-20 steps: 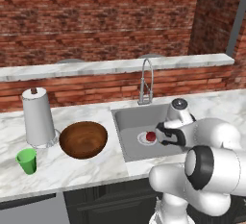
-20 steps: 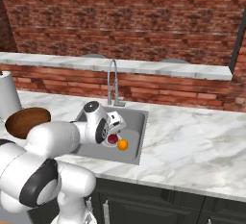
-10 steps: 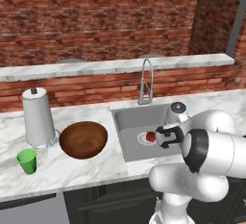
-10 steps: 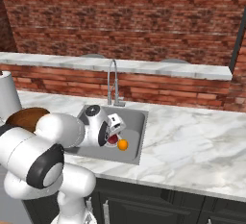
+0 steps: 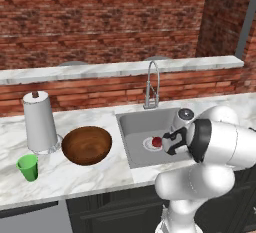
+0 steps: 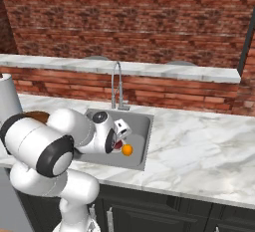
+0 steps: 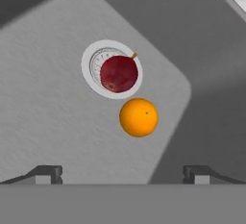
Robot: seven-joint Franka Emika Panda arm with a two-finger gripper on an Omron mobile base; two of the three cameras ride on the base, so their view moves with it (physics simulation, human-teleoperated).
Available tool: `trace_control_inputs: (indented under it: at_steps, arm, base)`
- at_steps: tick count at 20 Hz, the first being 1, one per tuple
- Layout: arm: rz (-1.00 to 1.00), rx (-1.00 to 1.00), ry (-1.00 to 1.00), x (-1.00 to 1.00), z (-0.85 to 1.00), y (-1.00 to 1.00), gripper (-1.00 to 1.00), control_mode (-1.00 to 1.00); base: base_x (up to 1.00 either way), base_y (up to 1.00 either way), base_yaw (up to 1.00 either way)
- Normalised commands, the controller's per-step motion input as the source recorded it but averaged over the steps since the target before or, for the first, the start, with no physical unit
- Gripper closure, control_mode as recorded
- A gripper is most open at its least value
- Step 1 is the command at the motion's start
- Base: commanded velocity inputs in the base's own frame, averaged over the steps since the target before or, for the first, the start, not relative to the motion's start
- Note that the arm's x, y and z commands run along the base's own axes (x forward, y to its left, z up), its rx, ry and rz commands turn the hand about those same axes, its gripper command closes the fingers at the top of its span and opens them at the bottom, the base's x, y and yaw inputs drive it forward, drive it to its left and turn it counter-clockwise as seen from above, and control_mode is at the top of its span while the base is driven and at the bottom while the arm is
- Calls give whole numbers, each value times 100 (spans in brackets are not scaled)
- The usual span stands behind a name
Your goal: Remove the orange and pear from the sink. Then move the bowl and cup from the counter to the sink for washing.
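Left base view shows the marble bench [image 5: 90, 177] carrying the grey sink [image 5: 135, 127], with the wooden bowl [image 5: 86, 145] resting left of the basin, beside a paper towel roll [image 5: 40, 122]. The green cup [image 5: 28, 167] stands apart, near the front edge. Hand view looks down into the basin, where the end effector [image 7: 122, 172] hovers with its tips spread wide (nothing between them). Below it the orange [image 7: 138, 117] lies just beside the pear [image 7: 118, 73], which sits on the drain [image 7: 91, 76].
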Motion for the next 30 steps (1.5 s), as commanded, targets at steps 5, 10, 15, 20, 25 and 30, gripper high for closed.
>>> trace_control_inputs:
  at_steps: [5,10,15,20,25,30]
  arm:
    - [1,0,0,11,-9,-7,-100,-100]
    - [0,0,0,11,-7,-4,-100,-100]
    - [0,0,0,14,-8,-1,-100,-100]
    - [0,0,0,11,-9,-2,-100,-100]
    - [0,0,0,6,-12,-2,-100,-100]
    - [0,0,0,8,-14,0,-100,-100]
  base:
    - [0,0,0]
    - [0,0,0]
    - [0,0,0]
    - [0,0,0]
    - [0,0,0]
    - [0,0,0]
